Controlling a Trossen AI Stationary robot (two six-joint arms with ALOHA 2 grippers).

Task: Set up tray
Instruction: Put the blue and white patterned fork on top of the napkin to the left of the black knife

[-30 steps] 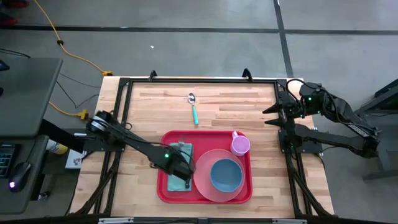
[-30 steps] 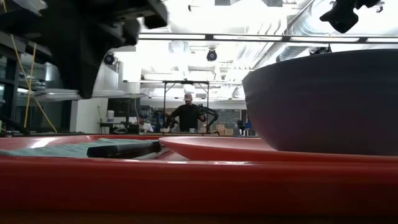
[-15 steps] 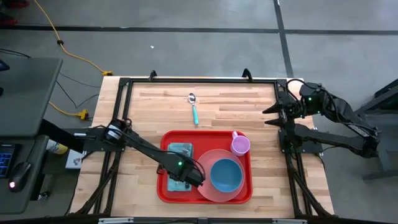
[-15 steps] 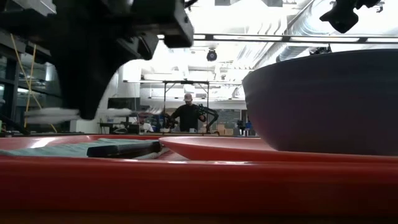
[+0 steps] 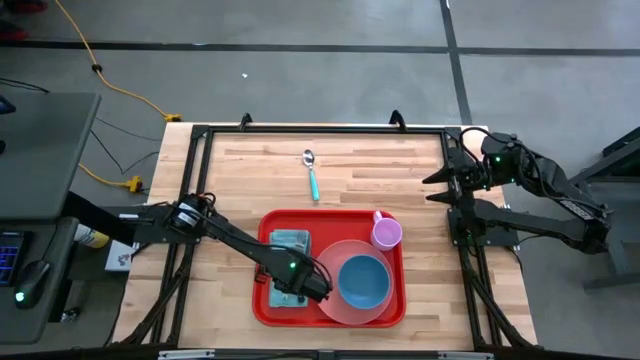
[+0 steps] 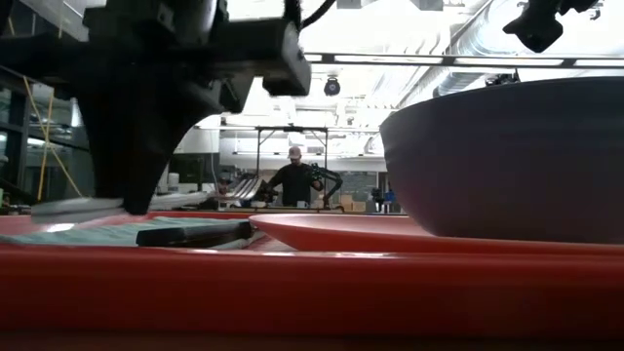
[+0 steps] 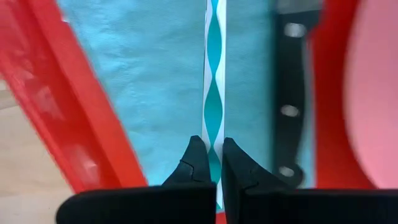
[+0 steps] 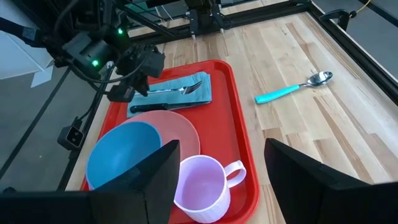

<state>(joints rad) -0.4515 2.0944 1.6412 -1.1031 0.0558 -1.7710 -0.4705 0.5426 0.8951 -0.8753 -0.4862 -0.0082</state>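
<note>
Tray set-up, nearly complete. The red tray point(image 5: 330, 312) lies on the wooden table point(image 5: 240, 170) toward its near edge, and already carries a round pink plate point(image 5: 325, 290) with a blue bowl point(image 5: 362, 281) standing on it, a lilac mug point(image 5: 386, 233) in the far right corner, and a folded teal napkin point(image 8: 163, 93) along the left side. On the napkin a black-handled knife point(image 7: 287, 99) lies beside the plate, and next to it a fork point(image 8: 180, 89) with a teal-and-white patterned handle point(image 7: 214, 93). The left gripper point(image 7: 209, 158) is low over the near end of the napkin, its two fingers closed on the near end of that fork handle (whether the fork already rests fully on the cloth cannot be told from these views), so the step in hand appears to be laying down the fork. One item remains off the tray: a spoon point(image 5: 311, 172) with a teal handle, lying on bare wood near the far edge of the table, well apart from the tray. Judged from this layout, what is left is to release the fork and bring the spoon to the place setting. The right gripper point(image 5: 440, 178) waits at the right edge of the table, its fingers spread and empty.
</note>
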